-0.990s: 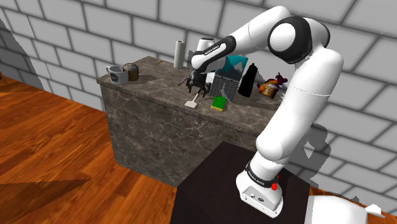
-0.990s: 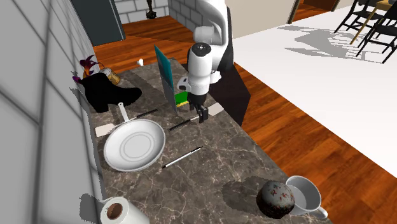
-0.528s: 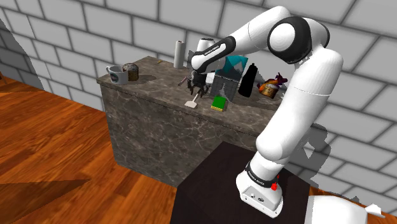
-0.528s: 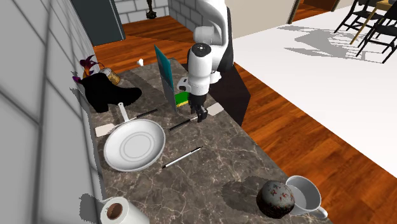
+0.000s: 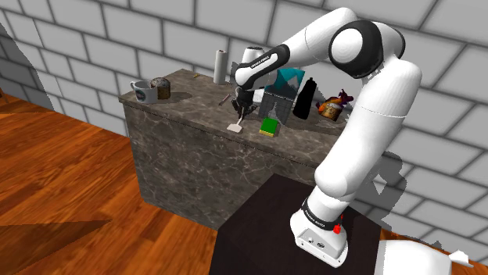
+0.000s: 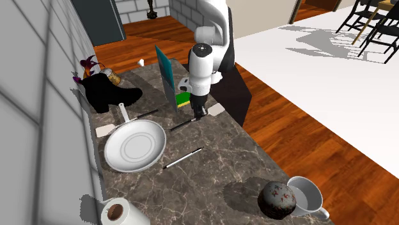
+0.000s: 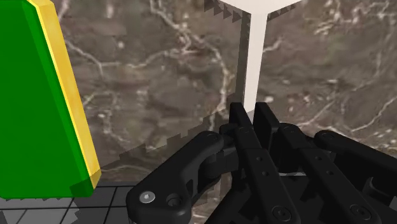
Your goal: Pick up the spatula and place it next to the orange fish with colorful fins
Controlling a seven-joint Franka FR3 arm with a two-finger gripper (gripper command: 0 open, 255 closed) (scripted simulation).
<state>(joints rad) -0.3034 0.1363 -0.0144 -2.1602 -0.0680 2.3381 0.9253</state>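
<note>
Dark veined marble counter (image 5: 184, 84) is topped by a white flat-bladed spatula (image 7: 257, 57), laid flat near the front edge just beside a green sponge with a yellow edge (image 7: 32, 95). The spatula's thin handle is clasped between the narrowed fingers of the all-black two-finger gripper (image 7: 249, 114), with the blade resting on the stone. The orange fish with colourful fins (image 5: 335, 108) is placed well apart by the brick wall, beyond a teal box (image 5: 285, 84).

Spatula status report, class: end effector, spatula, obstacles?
End effector shut on spatula handle. Spatula on counter, not yet lifted. Sponge beside it; box and boot between it and fish.
</note>
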